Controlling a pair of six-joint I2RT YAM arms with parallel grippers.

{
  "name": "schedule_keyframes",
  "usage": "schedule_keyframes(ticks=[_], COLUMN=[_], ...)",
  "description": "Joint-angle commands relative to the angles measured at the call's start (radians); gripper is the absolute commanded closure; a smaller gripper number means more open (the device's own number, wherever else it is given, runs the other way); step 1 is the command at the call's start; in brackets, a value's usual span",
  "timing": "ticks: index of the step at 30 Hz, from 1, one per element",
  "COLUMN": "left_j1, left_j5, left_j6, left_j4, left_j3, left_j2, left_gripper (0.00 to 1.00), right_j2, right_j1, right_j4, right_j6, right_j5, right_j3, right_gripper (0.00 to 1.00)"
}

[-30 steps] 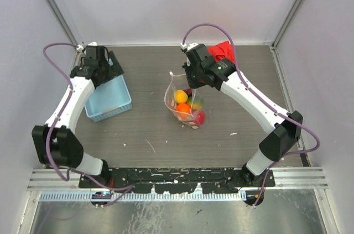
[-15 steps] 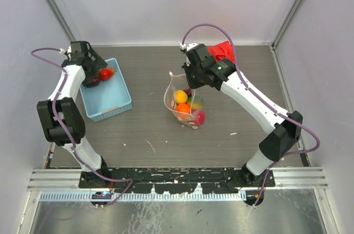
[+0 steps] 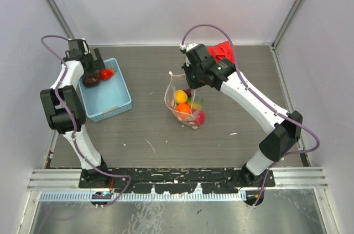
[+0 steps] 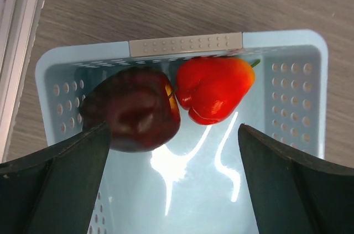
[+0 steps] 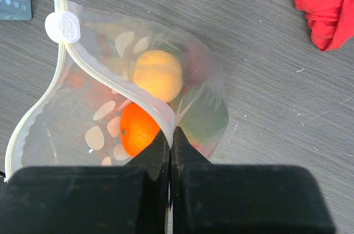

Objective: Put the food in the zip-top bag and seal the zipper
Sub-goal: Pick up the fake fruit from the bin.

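While right gripper (image 5: 170,135) pinches zip-top bag (image 5: 52,134), left gripper (image 4: 172,130), jaws spread above basket (image 4: 185,45), should straddle purple fruit (image 4: 133,109) squarely.

I see a matt tabletop (image 3: 149,129) with a grey wood-grain look, and on it a light blue basket (image 4: 287,51) of glossy moulded plastic, its floor throwing back white glare. The purple fruit (image 4: 135,109) and red fruit (image 4: 213,87) are smooth and shiny like hard plastic. The bag (image 5: 38,134) is soft clear film with white dots, its zipper (image 5: 110,82) a thicker milky strip, and the cloth (image 5: 326,1) looks matt and crumpled.
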Motion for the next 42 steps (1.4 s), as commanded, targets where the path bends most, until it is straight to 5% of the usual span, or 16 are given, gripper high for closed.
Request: schedule_keyframes(ticks=[1,20,36,42], left_j1=[0.011,0.014,-0.025,-0.051], left_j5=[0.082,0.294,0.119,0.085], left_j6=[0.191,0.052,-0.251,-0.355], left_j4=[0.045,-0.158,-0.132,-0.11], left_j3=[0.043,0.052,-0.04,-0.114], left_j2=[0.021,0.034,-0.102,-0.123], left_gripper=[0.02,0.02,0.01,0.11], right_j2=[-0.017,-0.019,-0.014,-0.01], right_j1=[-0.001,-0.001,0.0,0.0], right_j4=[0.044,0.059,0.066,0.066], right_j6=[-0.014,-0.013,-0.013,-0.013], right_j5=[-0.01,-0.023,-0.018,-0.021], right_j3=[0.006,-0.004,-0.012,-0.01], right_gripper=[1.0,1.0,1.0,1.0])
